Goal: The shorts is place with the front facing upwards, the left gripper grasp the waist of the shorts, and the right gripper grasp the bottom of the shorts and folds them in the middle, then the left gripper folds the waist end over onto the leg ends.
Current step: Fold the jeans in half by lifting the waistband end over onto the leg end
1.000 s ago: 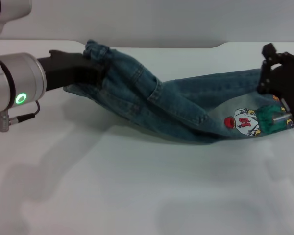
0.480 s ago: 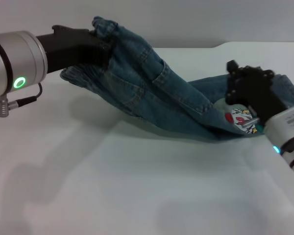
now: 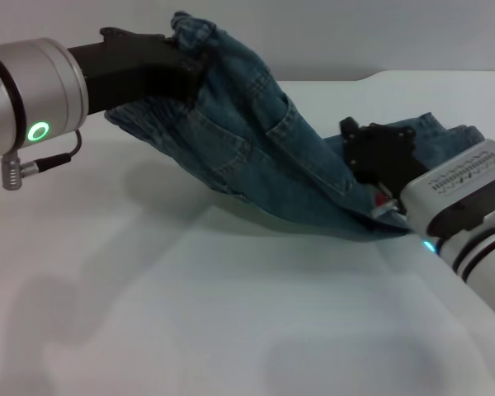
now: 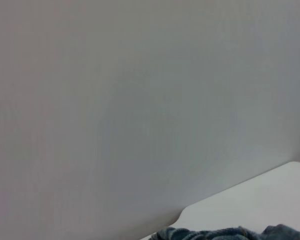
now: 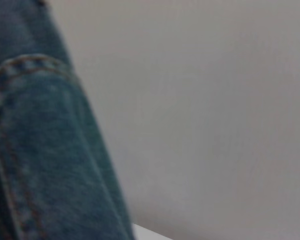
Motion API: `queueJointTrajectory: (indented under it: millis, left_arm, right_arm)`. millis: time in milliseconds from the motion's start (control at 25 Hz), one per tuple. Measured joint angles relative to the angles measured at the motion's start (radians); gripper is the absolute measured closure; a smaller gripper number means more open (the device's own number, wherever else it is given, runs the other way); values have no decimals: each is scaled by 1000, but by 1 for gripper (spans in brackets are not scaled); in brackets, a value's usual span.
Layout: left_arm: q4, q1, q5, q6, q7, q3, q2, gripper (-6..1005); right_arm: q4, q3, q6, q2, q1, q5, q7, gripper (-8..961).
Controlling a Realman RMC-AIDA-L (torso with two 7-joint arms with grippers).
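Lengthwise fold in progress, final fold outstanding — left gripper (image 3: 180, 59) clenched on the denim shorts (image 3: 256, 140) waist, raised; right gripper (image 3: 371, 153) at the leg ends, jaws shut.

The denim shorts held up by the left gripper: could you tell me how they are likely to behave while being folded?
Probably floppy: the shorts sag between the left gripper and right gripper. Likely fairly heavy cloth, hanging in thick folds.

No readable text or labels anywhere
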Motion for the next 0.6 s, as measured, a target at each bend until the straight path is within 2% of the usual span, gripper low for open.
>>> queueJointTrajectory:
  millis: [200,400,600]
  left_arm:
    - [-1,-16,-27,1,15,-3,0,869]
    - [1,-29,-31,4,17,1,0,870]
    - [1,-33,-31,6,18,2,-1,871]
  right_arm:
    - [36,-42,36,0,16,1,26,954]
    - [53,-140,52,0,52,2,132,953]
    - [76,-190,55,0,74,2,168,953]
